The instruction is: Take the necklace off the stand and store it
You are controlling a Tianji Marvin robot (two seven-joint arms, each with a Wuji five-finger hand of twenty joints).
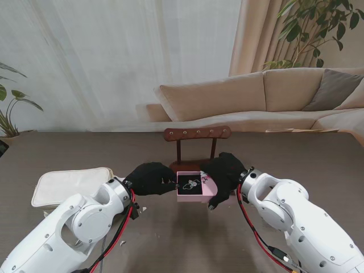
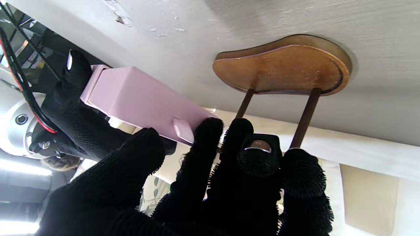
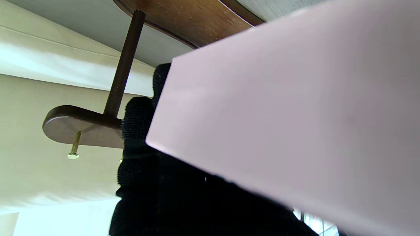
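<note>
Left robot hand [image 1: 151, 178], in a black glove, rests against the left side of the pink jewellery box [image 1: 191, 189]; in the left wrist view its fingertips [image 2: 208, 129] touch the box wall [image 2: 144, 101] near a small pink tab. Whether these fingers actually grip the box cannot be told. Right robot hand [image 1: 223, 173], also gloved in black, curls around the right side of the box, with its fingers at the far right corner and one finger pointing down toward the surface [image 1: 170, 239]. In the right wrist view the pink wall [image 3: 295, 114] fills most of the frame, pressed close against the gloved fingers [image 3: 137, 131]; the firmness of this hold cannot be judged either.

The box is held open above the surface between the two hands. The necklace [image 1: 193, 183] lies inside it on the dark lining, as a small silvery tangle.

The wooden stand [image 1: 197, 134] is just beyond the box, farther from me, upright on its oval base [image 2: 285, 65], with two posts and a crossbar bearing small pegs [image 3: 73, 154].

A cream pouch [image 1: 68, 185] lies flat on the surface to the left, well apart from the box.
</note>
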